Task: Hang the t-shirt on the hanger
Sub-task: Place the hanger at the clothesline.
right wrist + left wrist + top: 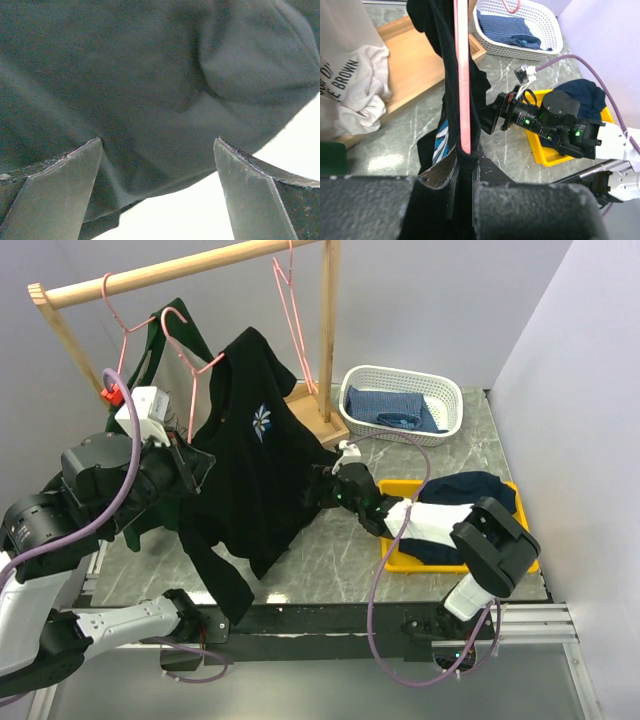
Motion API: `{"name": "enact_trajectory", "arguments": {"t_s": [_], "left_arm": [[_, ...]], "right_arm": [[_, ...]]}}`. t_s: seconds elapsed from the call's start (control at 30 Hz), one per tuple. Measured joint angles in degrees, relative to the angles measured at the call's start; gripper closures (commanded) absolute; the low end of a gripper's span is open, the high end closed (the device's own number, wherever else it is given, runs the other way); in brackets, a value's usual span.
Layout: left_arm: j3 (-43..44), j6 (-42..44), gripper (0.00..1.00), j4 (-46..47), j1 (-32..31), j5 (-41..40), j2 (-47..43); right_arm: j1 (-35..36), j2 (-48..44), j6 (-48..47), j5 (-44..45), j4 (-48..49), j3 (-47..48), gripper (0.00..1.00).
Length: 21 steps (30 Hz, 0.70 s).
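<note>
There are two robot arms. The left gripper (465, 162) is pinched tight on the pink wire of the hanger (462, 75), with black cloth squeezed in too. The right gripper (159, 142) is wide open. Its two fingers (65, 185) stand far apart at the edge of the black cloth and grab nothing.

There is one black t-shirt (250, 480). It hangs in the middle of the top picture, draped over the hanger, with its white flower (262, 422) facing out. The hook of that hanger is up in the air, under the wooden bar (180, 272), not on it.

There are three pink hangers. The other two hang on the bar, one hanger at the upper left (122, 328) and one hanger near the right post (288, 310).

There is one white basket (400, 372) at the upper right, with a folded blue cloth (385, 405) inside. There is one yellow tray (400, 562) at the lower right, with a dark blue garment (480, 485) in it. A green garment (160, 340) hangs behind the t-shirt. A white shirt with letters (355, 90) shows at the left of the left wrist picture.

The table (340, 570) is grey stone with pale lines. The walls (450, 300) are plain and light.
</note>
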Motion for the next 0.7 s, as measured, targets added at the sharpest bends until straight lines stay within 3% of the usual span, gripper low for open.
{"name": "enact_trajectory", "arguments": {"t_s": [0.37, 0.47, 0.53, 0.57, 0.6, 0.63, 0.67, 0.7], "left_arm": [[2.8, 1.5, 0.99, -1.5, 0.0, -2.2, 2.0], [2.8, 2.0, 0.99, -1.5, 0.0, -2.3, 2.4], [2.8, 2.1, 0.99, -1.5, 0.0, -2.3, 2.5], [2.8, 2.1, 0.99, -1.5, 0.0, -2.3, 2.6], [2.8, 2.1, 0.99, -1.5, 0.0, -2.3, 2.6], [2.8, 2.1, 0.99, -1.5, 0.0, -2.3, 2.6], [2.8, 2.1, 0.99, -1.5, 0.0, -2.3, 2.5], [2.8, 2.1, 0.99, -1.5, 0.0, -2.4, 2.5]], "right_arm": [[0.8, 3.3, 8.9, 5.3, 0.9, -3.6, 0.01], [2.6, 6.3, 11.2, 5.5, 0.7, -2.6, 0.06], [3.5, 7.8, 12.8, 5.4, 0.8, -2.2, 0.17], [3.9, 8.5, 13.5, 5.4, 1.4, -1.9, 0.27], [4.2, 9.1, 14.2, 5.2, 1.5, -1.4, 0.68], [4.3, 10.1, 14.9, 5.0, 1.7, -0.4, 0.88], [4.3, 10.8, 14.8, 4.7, 1.7, 0.3, 1.0], [4.3, 11.3, 15.3, 4.5, 1.5, 1.2, 1.0]]}}
